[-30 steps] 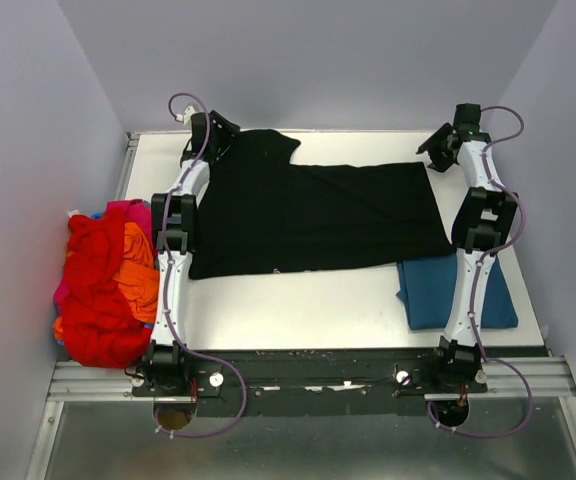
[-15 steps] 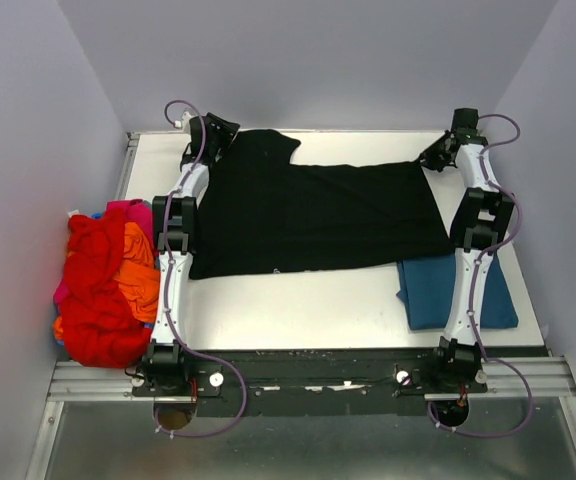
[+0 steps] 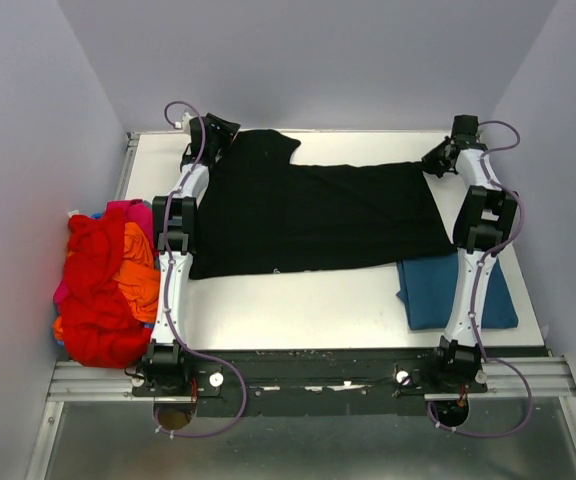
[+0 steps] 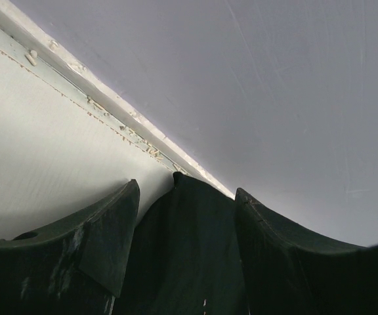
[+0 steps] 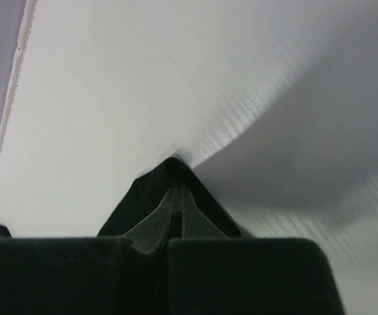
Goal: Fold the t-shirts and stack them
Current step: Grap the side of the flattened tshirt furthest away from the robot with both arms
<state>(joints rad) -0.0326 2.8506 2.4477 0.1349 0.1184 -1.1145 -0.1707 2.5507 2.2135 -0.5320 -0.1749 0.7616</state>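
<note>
Black t-shirt [image 3: 308, 215] spread flat over the far half of the bench [image 3: 298, 305], long axis left to right, with a sleeve-like flap jutting at the far-left end and a straight edge at the right end. Left end effector [image 3: 216, 132] down at that far-left corner; right end effector [image 3: 436, 160] down at the far-right corner. One arm, then, at each end of the far edge, each nearer its own corner, with nearly all the cloth lying nearward from both, toward the arm bases.

From the left wrist: fingers [image 4: 104, 230] standing apart, dark cloth rising into the gap between them, no pinch visible. Contact with either pad hard to tell. From the right wrist: fingers [image 5: 151, 228] pressed together, a small black peak of cloth nipped at the tips, bare white bench beyond.

Teal-blue t-shirt [image 3: 428, 295] already folded at the near right, partly under the right arm, meeting the black one's near-right corner. Touching or tucked under, impossible to say. Red, orange and pink heap [image 3: 103, 285] at the bench's left edge, well apart from the work.

Judged: a fold of the far edge toward the near edge about to begin, hinge line parallel to the long axis. Needing first a closed left grip, then both corners drawn nearward together and level, to avoid a skewed edge.
</note>
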